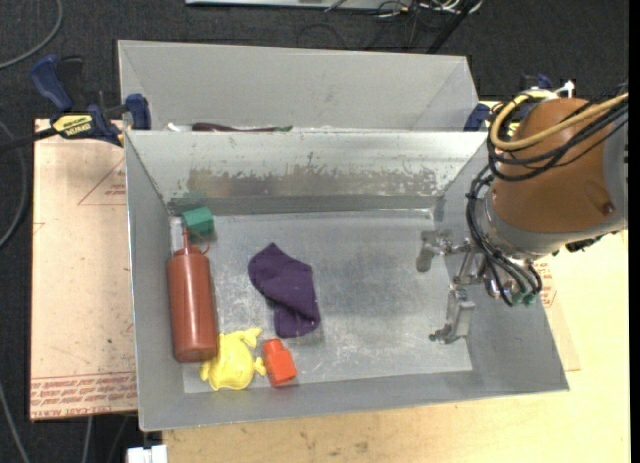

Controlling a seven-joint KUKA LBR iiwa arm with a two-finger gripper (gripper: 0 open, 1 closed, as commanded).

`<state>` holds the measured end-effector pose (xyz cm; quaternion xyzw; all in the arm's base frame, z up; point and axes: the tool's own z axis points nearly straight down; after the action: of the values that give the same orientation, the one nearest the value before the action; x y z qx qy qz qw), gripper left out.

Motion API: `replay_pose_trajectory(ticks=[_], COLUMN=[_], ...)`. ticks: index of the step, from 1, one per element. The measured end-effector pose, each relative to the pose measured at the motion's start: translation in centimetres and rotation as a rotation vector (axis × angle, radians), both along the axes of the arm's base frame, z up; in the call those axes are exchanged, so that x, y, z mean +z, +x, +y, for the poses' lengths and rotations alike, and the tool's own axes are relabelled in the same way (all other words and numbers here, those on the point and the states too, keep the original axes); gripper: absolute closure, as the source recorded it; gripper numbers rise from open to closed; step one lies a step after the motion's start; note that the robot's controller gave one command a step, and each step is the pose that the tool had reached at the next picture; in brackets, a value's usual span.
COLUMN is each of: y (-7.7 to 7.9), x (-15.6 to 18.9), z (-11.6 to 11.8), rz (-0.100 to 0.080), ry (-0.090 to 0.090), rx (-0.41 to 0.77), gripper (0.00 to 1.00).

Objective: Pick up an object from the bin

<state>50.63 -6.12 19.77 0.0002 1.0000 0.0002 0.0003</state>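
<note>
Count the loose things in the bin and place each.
5. A red bottle along the left wall, a green block at its top end, a purple cloth mid-floor, a yellow toy and an orange block front-left. The cloth may hide something.

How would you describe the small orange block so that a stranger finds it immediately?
Start at the grey metal bin and go to its lower left corner, below the long red-brown plastic bottle. There the small orange block lies just right of a crumpled yellow soft toy. It is the only orange, hard-edged piece there.
</note>
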Motion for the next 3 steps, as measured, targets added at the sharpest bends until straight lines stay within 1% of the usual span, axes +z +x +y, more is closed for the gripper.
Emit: replay_pose_trajectory(ticks=[1,2,3], y=[5.8,7.4,10.3], x=[-1.5,-4.4,-5.3], z=[3.2,5.3,6.0], rz=[0.001,-0.007,0.002], ry=[0.000,0.001,0.001], rx=[0.046,0.157,0.199], gripper=[0.00,0.00,0.00])
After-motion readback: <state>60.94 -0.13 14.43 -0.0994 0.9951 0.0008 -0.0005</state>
